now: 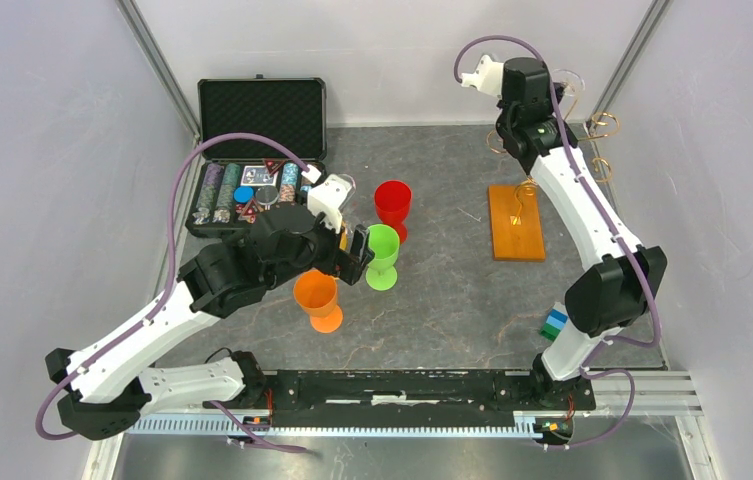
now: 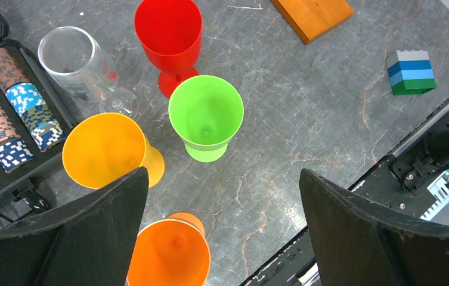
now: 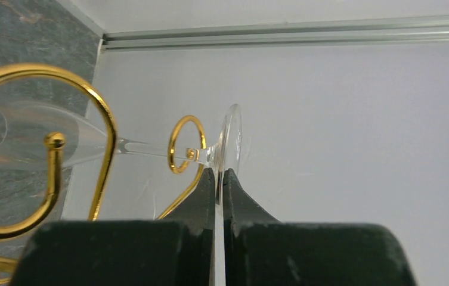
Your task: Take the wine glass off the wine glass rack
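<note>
In the top view, an open black chip case (image 1: 257, 160) sits at the upper left on the grey table (image 1: 452, 300). Just right of it the left gripper (image 2: 223, 176) hangs over a group of cups, its fingers (image 2: 90, 232) spread wide and holding nothing. The left wrist view shows what lies beneath it. A clear glass (image 2: 76, 62) stands at the upper left beside the case, and a yellow cup (image 2: 105, 149) stands below it. An orange cup (image 2: 171, 253) is at the bottom centre, a green cup (image 2: 206, 113) in the middle and a red cup (image 2: 168, 30) at the top. All of these stand upright.

Right of centre in the top view lies the orange-brown wooden base (image 1: 515, 222) of the wine glass rack (image 1: 603, 126), whose gold curls show at the upper right. The right arm reaches up into them.

In the right wrist view the wine glass (image 3: 231, 140) hangs on the rack, lying sideways across the frame. Its bowl is at the left behind a large gold curl (image 3: 99, 113), its stem runs through a small gold loop (image 3: 186, 145) and its foot is at the centre. The right gripper (image 3: 219, 174) comes up from below. Its fingers are pressed together with the lower rim of the glass's foot pinched between their tips.

At the lower right of the top view, a small stack of blue and green blocks (image 1: 553, 325) sits near the right arm.
</note>
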